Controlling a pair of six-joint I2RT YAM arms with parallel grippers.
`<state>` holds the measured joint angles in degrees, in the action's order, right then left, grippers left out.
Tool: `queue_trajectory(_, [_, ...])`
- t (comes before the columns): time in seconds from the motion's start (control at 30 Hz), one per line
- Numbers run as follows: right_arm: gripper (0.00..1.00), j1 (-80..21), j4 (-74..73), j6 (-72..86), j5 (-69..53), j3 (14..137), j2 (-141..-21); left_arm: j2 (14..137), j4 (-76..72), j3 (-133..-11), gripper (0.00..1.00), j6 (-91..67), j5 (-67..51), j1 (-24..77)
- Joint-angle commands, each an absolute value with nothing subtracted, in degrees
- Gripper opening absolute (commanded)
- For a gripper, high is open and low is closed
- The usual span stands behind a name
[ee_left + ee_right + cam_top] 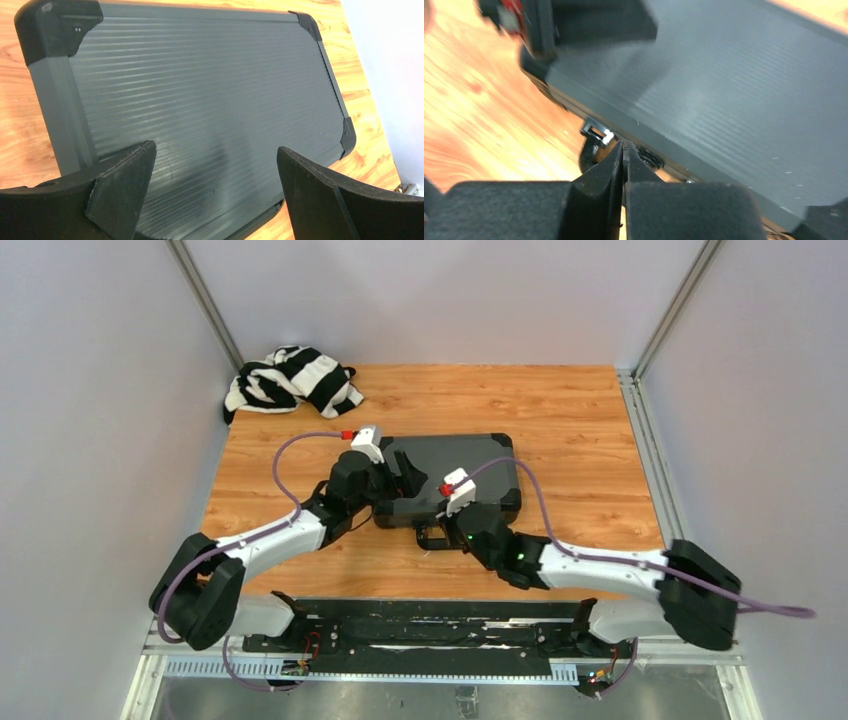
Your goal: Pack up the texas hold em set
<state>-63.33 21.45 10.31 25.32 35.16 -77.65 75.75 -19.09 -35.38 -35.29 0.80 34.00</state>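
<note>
The black ribbed hard case (470, 465) lies closed and flat on the wooden table. My left gripper (402, 480) is open and hovers over the left part of the lid; the left wrist view shows the lid (210, 90) between and beyond the spread fingers (125, 185). My right gripper (440, 530) is shut with nothing between its jaws. Its tips (624, 148) are at the case's front edge, next to the black handle (586, 156) and a metal latch (597, 133). Chips, cards and discs are out of view.
A black-and-white striped cloth (290, 380) lies crumpled at the back left corner of the table. White walls close in on the left, back and right. The left arm's wrist (574, 20) shows at the top of the right wrist view.
</note>
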Motion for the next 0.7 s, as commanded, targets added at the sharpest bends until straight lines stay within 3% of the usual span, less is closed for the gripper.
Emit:
queue_trajectory(0.0, [0.01,-64.42,17.91,8.86,26.11,32.99,-65.83,74.18,-6.29,-31.55,0.99,-35.32,2.27,34.35])
queue_trajectory(0.07, [0.08,-64.23,16.98,8.52,27.68,31.58,-61.38,71.42,-5.71,-31.09,0.98,-35.43,3.9,34.28])
queue_trajectory(0.2, [0.47,-62.93,14.73,7.07,32.74,28.87,-56.63,62.22,-5.53,-29.25,0.98,-34.2,5.73,34.28])
queue_trajectory(0.27, [0.6,-61.97,13.39,7.52,33.7,27.6,-54.53,57.24,-4.69,-28.36,0.98,-33.41,7.31,34.28])
queue_trajectory(0.47, [0.63,-58.2,10.97,9.93,32.56,23.43,-48.25,44.05,3.47,-28.29,0.98,-31.36,15.76,34.28])
queue_trajectory(0.67, [0.62,-56.34,7.69,9.89,33.37,22.18,-45.39,38.78,10.42,-28.13,0.98,-31.56,17.74,34.3])
